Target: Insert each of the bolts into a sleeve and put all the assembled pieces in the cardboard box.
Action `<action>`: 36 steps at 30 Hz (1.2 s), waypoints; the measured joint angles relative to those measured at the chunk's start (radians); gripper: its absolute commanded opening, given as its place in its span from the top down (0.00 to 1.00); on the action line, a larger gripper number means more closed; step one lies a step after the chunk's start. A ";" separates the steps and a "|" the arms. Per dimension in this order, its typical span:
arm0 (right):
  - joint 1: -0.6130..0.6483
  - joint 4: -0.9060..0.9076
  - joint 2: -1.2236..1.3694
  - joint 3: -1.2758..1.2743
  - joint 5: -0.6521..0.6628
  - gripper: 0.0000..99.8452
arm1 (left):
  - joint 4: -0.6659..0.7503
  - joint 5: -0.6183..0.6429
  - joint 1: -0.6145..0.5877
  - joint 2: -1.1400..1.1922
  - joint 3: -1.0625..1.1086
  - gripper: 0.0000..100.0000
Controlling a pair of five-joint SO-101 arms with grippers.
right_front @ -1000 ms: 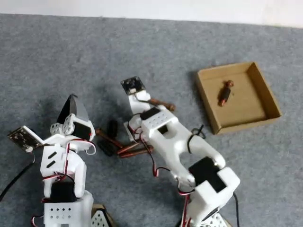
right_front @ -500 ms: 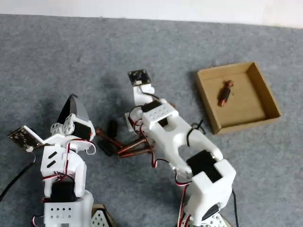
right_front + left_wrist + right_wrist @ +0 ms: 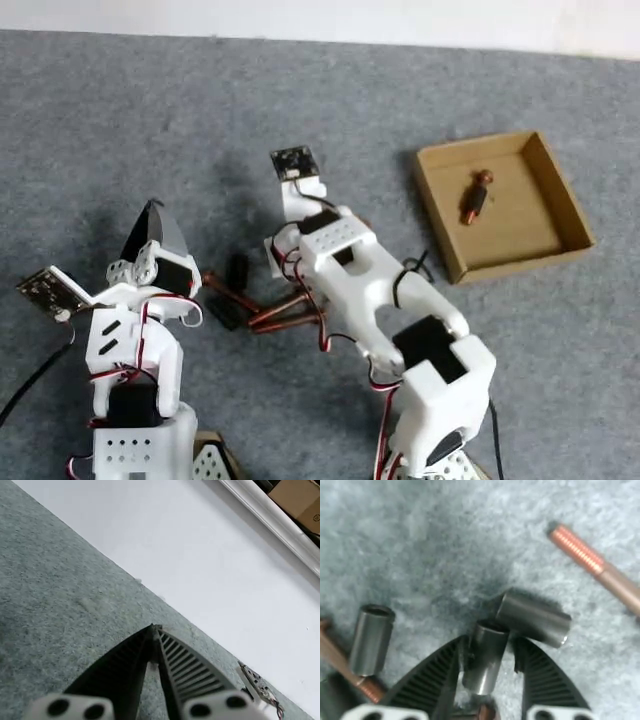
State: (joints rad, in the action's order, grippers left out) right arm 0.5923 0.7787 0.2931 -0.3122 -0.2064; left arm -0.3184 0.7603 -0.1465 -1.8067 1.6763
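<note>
In the right wrist view my right gripper (image 3: pixel 490 644) is open and low over the carpet, its fingers either side of a dark sleeve (image 3: pixel 484 656). A second sleeve (image 3: pixel 533 618) lies just past the fingertips, and a third (image 3: pixel 370 640) lies off to one side beside a copper bolt (image 3: pixel 342 672). Another copper bolt (image 3: pixel 594 566) lies farther out. From above, bolts (image 3: pixel 285 312) and dark sleeves (image 3: pixel 237 270) lie between the two arms. The cardboard box (image 3: pixel 440 165) at the right holds one assembled piece (image 3: pixel 476 196). My left gripper (image 3: pixel 152 215) (image 3: pixel 154 628) is shut, empty, and raised above the carpet.
Grey carpet covers the table. A white wall runs along the far edge. The right arm's white body (image 3: pixel 370 290) lies over part of the pile of parts. Open carpet lies beyond both arms and between the pile and the box.
The right arm's wrist has swung a little toward the far side and the box, covering the bolt that showed beside it. The left arm has stayed still.
</note>
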 measured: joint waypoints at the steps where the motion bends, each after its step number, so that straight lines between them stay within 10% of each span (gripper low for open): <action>1: 0.000 0.003 0.002 0.003 0.000 0.91 | 0.000 0.000 0.000 0.000 0.000 0.99; 29: -0.091 -0.035 -0.540 -0.331 0.098 1.00 | -0.002 0.046 0.009 0.000 0.000 0.99; 36: -0.103 -0.173 -0.844 -0.575 0.098 1.00 | -0.336 0.118 0.063 -0.005 -0.164 0.99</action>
State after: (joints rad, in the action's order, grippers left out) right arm 0.4895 0.6053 -0.5508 -0.8876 -0.1082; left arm -0.6544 0.8784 -0.0836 -1.8113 1.5121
